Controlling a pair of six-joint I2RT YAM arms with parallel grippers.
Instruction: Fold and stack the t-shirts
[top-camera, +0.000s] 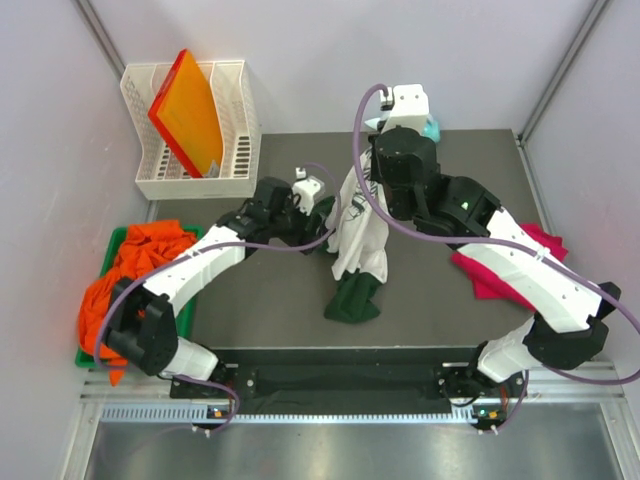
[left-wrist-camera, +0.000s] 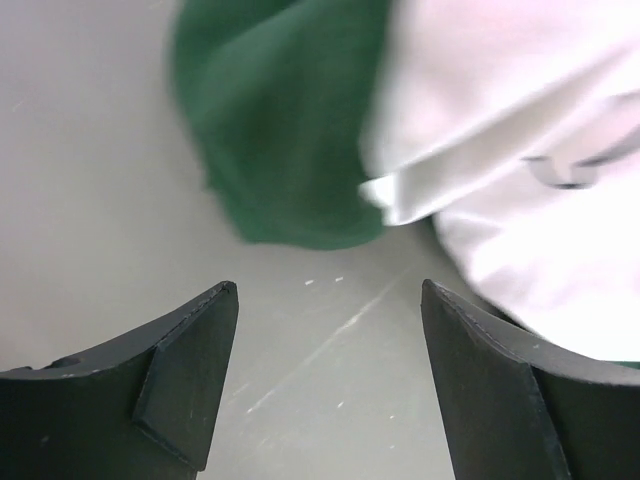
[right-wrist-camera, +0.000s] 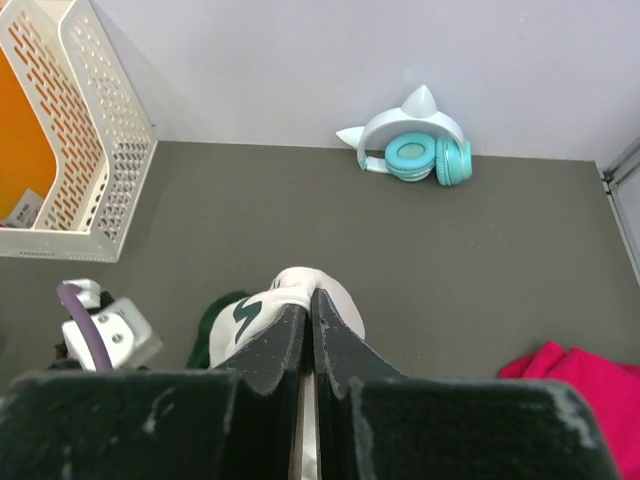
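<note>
White-and-green t-shirt (top-camera: 357, 240) hangs mid-table, long axis vertical, pinched at its top in my right gripper (right-wrist-camera: 312, 300). Left gripper (left-wrist-camera: 330, 298) is spread and empty, low, just left of the cloth.

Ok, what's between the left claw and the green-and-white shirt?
Nothing, just bare table between the open left claw and the green-and-white shirt, seen in the left wrist view.

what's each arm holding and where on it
The right gripper has its jaws shut on a bunched fold of white fabric at the top of the white and green t-shirt. The left gripper is open and empty.
</note>
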